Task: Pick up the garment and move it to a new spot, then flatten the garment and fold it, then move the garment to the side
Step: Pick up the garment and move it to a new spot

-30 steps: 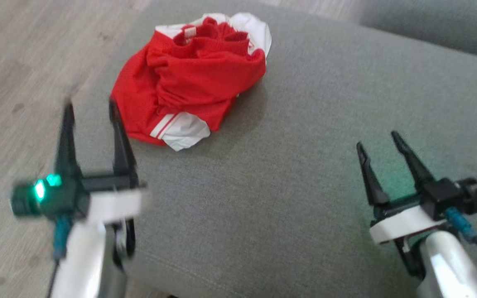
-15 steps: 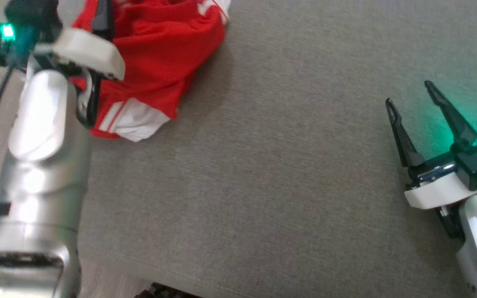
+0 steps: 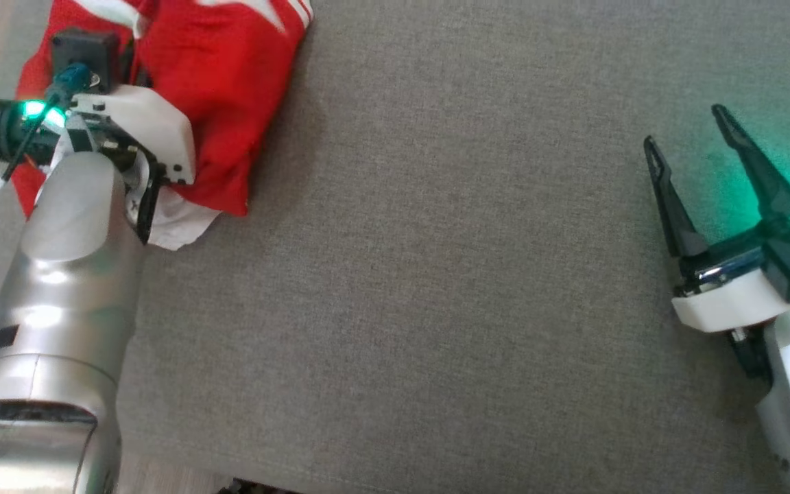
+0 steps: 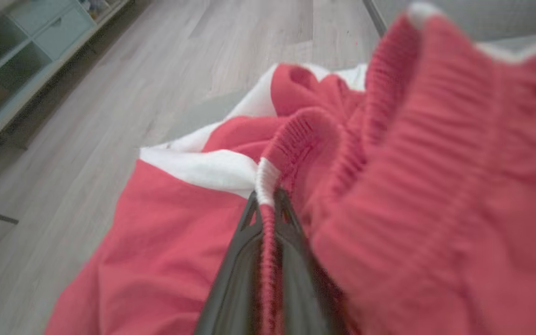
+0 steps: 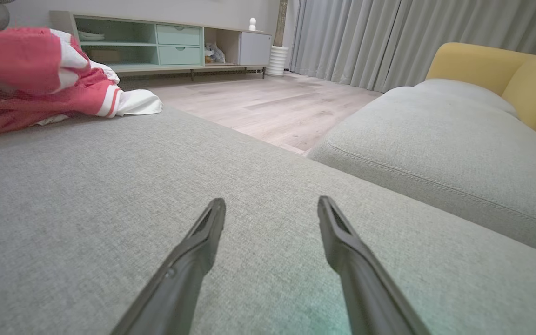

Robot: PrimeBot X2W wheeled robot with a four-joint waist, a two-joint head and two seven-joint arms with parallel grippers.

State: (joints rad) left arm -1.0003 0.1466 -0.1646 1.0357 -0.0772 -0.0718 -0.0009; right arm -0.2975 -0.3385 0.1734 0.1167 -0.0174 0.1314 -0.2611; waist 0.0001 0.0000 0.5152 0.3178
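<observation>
Pinching a ribbed fold of crumpled red-and-white jersey garment (image 4: 156,260), left end effector (image 4: 265,201) clamps tight; right end effector (image 3: 684,127) gapes, empty.

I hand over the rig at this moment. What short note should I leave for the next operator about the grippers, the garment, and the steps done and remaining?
Left gripper: jaws shut on a ribbed edge of the garment.
Right gripper: open, holding nothing, above the grey cushion.
Garment: crumpled at the cushion's left side.
Done: grasp.
Left: move it to a new spot, flatten, fold, put aside.
</observation>
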